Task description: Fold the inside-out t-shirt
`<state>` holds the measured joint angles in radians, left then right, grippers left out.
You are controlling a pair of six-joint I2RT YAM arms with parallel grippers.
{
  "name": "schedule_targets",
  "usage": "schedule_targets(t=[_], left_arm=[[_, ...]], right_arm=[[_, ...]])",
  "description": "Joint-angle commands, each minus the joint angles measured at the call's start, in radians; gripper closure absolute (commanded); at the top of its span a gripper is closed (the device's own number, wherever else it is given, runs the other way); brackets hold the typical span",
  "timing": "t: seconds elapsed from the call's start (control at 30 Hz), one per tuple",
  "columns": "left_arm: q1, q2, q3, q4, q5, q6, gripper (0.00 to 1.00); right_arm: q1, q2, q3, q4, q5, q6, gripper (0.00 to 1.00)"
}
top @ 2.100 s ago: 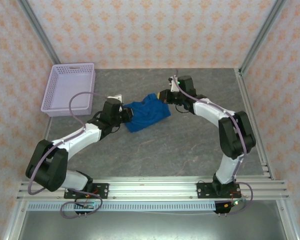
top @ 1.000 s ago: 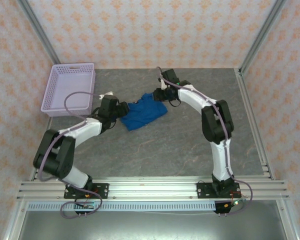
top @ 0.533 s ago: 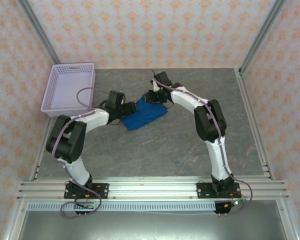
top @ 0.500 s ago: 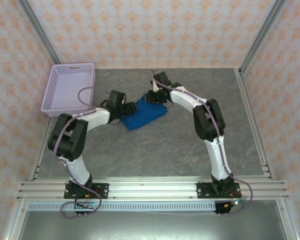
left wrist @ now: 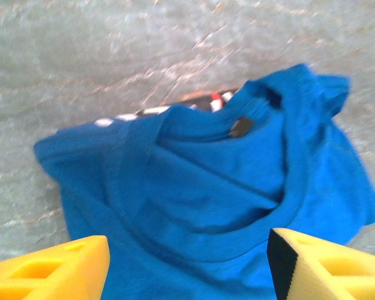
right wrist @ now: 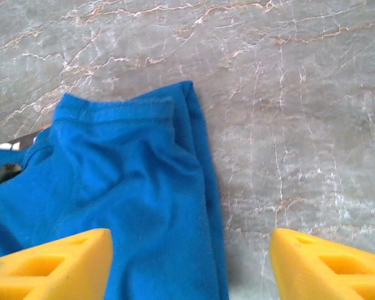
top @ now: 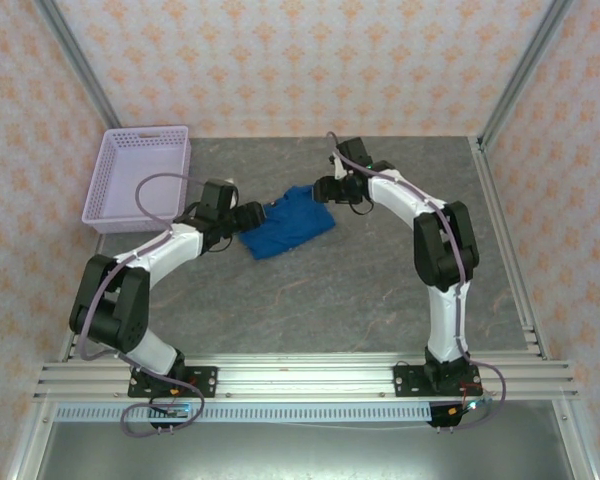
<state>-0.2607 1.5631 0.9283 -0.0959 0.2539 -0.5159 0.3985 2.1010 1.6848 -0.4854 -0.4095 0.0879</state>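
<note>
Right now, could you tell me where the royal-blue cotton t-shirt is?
Top view: the t-shirt lies partly folded on the grey marbled table, right of the lavender plastic mesh basket.

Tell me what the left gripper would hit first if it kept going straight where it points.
The left gripper would most likely meet the t-shirt first. Its collar lies straight ahead between the open jaws, though depth is unclear.

Top camera looks down from high behind; both wrist cameras face down, close, sharing the shirt [left wrist: 206,206]
</note>
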Motion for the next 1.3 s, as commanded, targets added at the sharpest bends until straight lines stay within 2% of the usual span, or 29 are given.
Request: schedule_targets(t=[0.0, 0.2, 0.37, 0.4, 0.53, 0.6, 0.63, 0.7, 0.87, 1.0, 1.07, 1.27], left_arm=[[0.014, 0.014, -0.016, -0.069, -0.023, -0.003, 0.31], [0.018, -0.008, -0.033, -0.088, -0.037, 0.013, 0.31], [0.021, -0.043, -0.061, -0.099, -0.03, 0.009, 0.31], [0.02, -0.055, -0.068, -0.1, -0.029, 0.009, 0.31], [0.02, -0.105, -0.083, -0.126, -0.035, 0.012, 0.31], [0.02, -0.136, -0.089, -0.142, -0.047, 0.016, 0.31], [0.02, -0.154, -0.09, -0.154, -0.055, 0.02, 0.31], [0.02, -0.185, -0.089, -0.177, -0.073, 0.028, 0.31], [0.021, -0.246, -0.086, -0.224, -0.1, 0.047, 0.31], [0.02, -0.263, -0.086, -0.228, -0.101, 0.046, 0.31], [0.021, -0.259, -0.084, -0.221, -0.099, 0.043, 0.31], [0.02, -0.246, -0.073, -0.226, -0.094, 0.048, 0.31]], right_arm=[[0.012, 0.107, 0.085, -0.048, -0.079, -0.008, 0.29], [0.047, 0.232, 0.216, -0.112, -0.153, -0.01, 0.27], [0.056, 0.269, 0.218, -0.122, -0.143, 0.006, 0.33], [0.056, 0.269, 0.216, -0.121, -0.143, 0.006, 0.38], [0.053, 0.259, 0.22, -0.138, -0.139, 0.006, 0.74], [0.045, 0.24, 0.208, -0.136, -0.14, 0.002, 0.88], [0.036, 0.226, 0.198, -0.137, -0.131, -0.003, 0.94], [0.011, 0.186, 0.168, -0.142, -0.101, -0.023, 0.98], [-0.115, 0.054, 0.078, -0.205, 0.091, -0.142, 1.0], [-0.254, -0.017, 0.029, -0.224, 0.35, -0.224, 1.0], [-0.318, -0.019, 0.039, -0.219, 0.442, -0.239, 1.0], [-0.484, 0.08, 0.196, -0.201, 0.516, -0.221, 0.98]])
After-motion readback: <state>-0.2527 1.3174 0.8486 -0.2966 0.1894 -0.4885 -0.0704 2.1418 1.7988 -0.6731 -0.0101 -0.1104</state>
